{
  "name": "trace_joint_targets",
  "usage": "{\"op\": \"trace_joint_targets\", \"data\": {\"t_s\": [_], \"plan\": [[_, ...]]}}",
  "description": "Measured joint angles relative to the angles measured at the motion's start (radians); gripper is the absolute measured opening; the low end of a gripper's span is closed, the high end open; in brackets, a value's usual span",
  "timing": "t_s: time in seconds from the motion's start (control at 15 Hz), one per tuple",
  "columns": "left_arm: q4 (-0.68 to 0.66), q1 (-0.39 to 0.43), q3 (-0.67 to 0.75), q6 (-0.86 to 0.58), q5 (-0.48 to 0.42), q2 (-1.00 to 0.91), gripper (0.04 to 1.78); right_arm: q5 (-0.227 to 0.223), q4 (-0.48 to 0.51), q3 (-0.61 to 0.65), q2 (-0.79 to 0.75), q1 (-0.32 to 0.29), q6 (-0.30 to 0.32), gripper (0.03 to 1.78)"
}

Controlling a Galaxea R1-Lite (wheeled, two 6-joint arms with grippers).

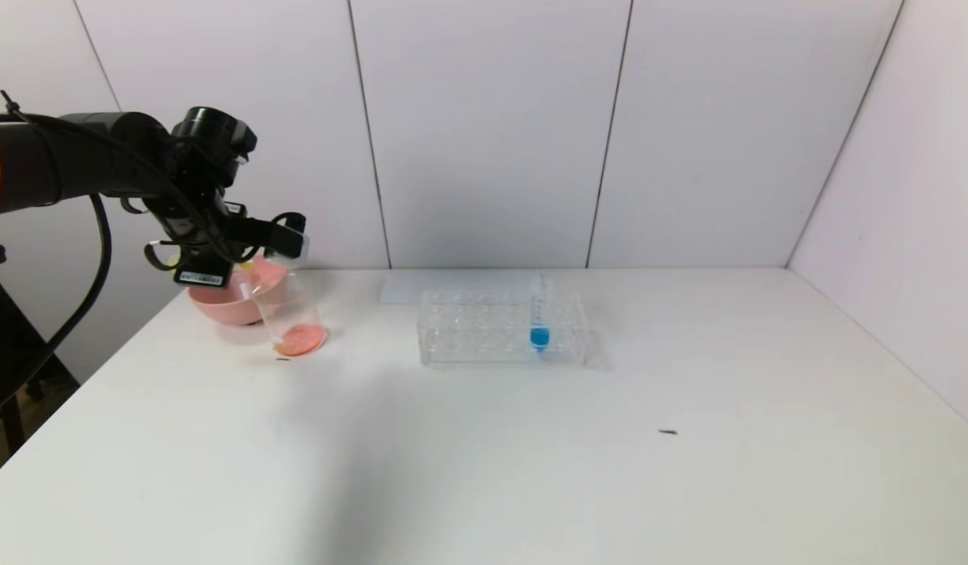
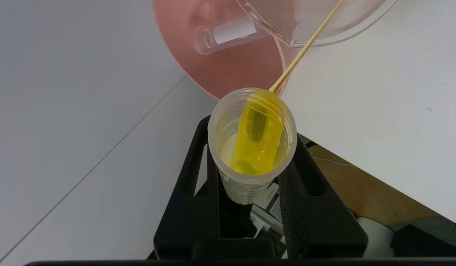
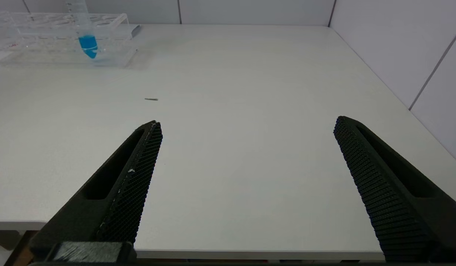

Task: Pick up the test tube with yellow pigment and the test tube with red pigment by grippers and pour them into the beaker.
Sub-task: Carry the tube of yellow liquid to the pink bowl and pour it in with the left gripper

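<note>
The left claw (image 2: 250, 173) is clenched on the test tube with yellow pigment (image 2: 252, 146), its two black fingers (image 2: 192, 177) pressing the tube's clear wall from either side. The tube is tipped over, mouth toward the beaker (image 1: 290, 318), and a thin yellow stream (image 2: 305, 48) runs from its lip over the beaker's flared rim. In the head view the left claw (image 1: 283, 235) hangs above the far left part of the white tabletop (image 1: 484, 439), just over the beaker, which stands upright with a shallow layer of orange-red liquid at its bottom.

Right behind the beaker sits a pink bowl (image 1: 224, 302); the left wrist view shows a clear empty tube (image 2: 228, 35) with a white label lying on its side in it (whether this is the red one I cannot tell).

Near the middle of the tabletop stands a clear tube rack (image 1: 503, 328) holding one upright blue-tipped tube (image 1: 539, 318), well apart from the beaker. A small dark speck (image 1: 668, 431) lies nearer the front.

The right claw (image 3: 246, 166) is released, fingers spread wide, low over the tabletop's near edge on the right side, with nothing between them.
</note>
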Motion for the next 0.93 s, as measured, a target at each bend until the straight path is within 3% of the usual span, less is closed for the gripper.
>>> {"op": "trace_joint_targets", "data": {"t_s": [0.93], "plan": [[-0.01, -0.03, -0.001, 0.029, 0.085, 0.008, 0.47, 0.0, 0.0, 0.0, 0.0, 0.0, 0.0, 1.7]]}}
